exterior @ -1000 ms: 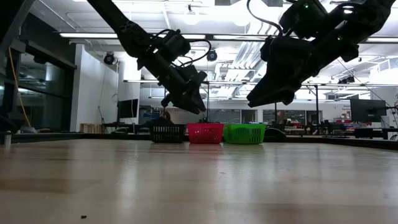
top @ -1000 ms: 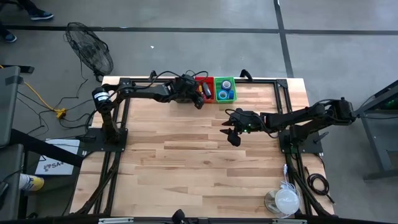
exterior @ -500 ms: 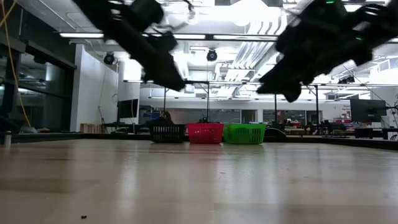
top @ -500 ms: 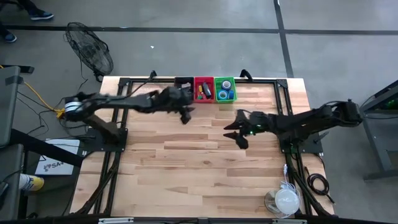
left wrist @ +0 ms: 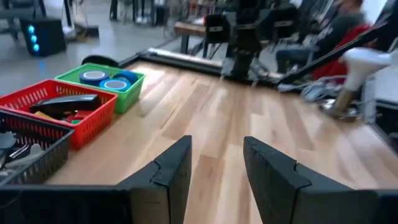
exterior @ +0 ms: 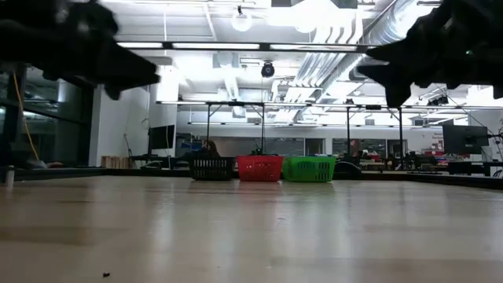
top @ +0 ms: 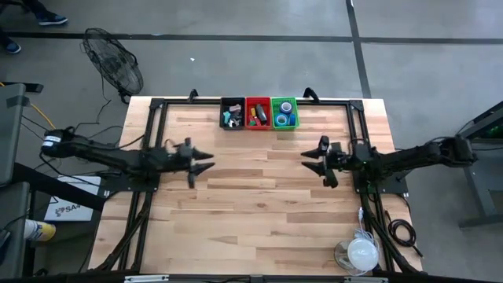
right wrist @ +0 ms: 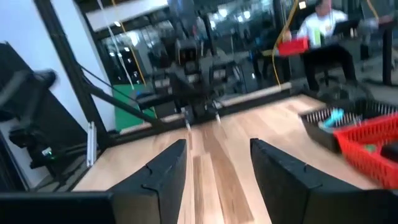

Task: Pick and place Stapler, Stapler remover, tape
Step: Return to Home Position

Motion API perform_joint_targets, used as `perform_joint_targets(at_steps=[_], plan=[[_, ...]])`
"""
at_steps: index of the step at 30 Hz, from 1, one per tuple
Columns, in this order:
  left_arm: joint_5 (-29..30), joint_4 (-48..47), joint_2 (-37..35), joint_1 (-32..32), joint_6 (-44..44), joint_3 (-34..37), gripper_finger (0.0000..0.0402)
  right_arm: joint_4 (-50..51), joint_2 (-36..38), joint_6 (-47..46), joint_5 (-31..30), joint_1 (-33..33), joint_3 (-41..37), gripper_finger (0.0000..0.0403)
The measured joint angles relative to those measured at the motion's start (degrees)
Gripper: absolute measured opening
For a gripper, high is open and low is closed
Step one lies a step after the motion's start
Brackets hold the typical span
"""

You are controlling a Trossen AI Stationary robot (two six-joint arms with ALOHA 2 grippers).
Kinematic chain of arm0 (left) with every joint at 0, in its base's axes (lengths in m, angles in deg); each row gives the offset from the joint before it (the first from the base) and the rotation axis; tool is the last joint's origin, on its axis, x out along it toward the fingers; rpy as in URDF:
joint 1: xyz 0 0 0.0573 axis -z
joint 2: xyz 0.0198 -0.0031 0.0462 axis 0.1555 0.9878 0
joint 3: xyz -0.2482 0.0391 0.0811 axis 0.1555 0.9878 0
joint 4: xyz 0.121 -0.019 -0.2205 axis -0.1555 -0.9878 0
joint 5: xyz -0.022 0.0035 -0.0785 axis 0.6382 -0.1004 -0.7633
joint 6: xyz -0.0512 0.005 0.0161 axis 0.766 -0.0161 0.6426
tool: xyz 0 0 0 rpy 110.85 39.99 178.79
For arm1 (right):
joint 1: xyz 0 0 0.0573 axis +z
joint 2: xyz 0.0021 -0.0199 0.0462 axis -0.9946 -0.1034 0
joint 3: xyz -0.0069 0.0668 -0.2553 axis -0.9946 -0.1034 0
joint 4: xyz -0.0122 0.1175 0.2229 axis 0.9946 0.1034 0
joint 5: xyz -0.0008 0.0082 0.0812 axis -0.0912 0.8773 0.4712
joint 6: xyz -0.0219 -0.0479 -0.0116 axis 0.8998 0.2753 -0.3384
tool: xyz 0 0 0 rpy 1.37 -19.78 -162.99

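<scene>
Three small baskets stand in a row at the table's far edge. The black basket holds a pale stapler remover. A dark stapler lies in the red basket, and blue tape rolls sit in the green basket. My left gripper hangs open over the table's left half, pointing right. My right gripper hangs open over the right half, pointing left. Both are empty and well above the wood, as the low view shows.
Bare wood lies between and in front of the two grippers. The baskets show far off in the low view, with the red basket in the middle. A white round object sits at the near right corner. People sit in the room beyond the table.
My left gripper has drawn away from the black basket, swinging toward the table's left and near side and levelling out. My right gripper has pulled back toward the table's right edge. The left moves fast, the right slowly. The baskets have stayed where they were.
</scene>
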Motion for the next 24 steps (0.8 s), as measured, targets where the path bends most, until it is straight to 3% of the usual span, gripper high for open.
perform_joint_targets(at_steps=[5, 14, 16, 24], plan=[[8.6, -1.4, -12.7, 10.6, -0.6, 6.4, 0.0143, 4.4, 7.3, 1.3, -0.3, -0.1, -0.5, 0.0172], [25.4, -14.6, -28.6, 26.8, -5.2, 7.6, 0.0143, 15.9, 18.5, 1.0, -0.3, -0.1, -0.5, 0.0172], [24.2, -15.0, -31.2, 28.5, -7.7, 7.6, 0.0143, 17.9, 19.7, 0.2, -0.2, -0.1, -0.5, 0.0172], [3.3, -17.9, -38.3, 24.1, -10.5, 7.5, 0.0143, 18.7, 20.1, -1.0, 3.1, -0.1, -0.5, 0.0172]])
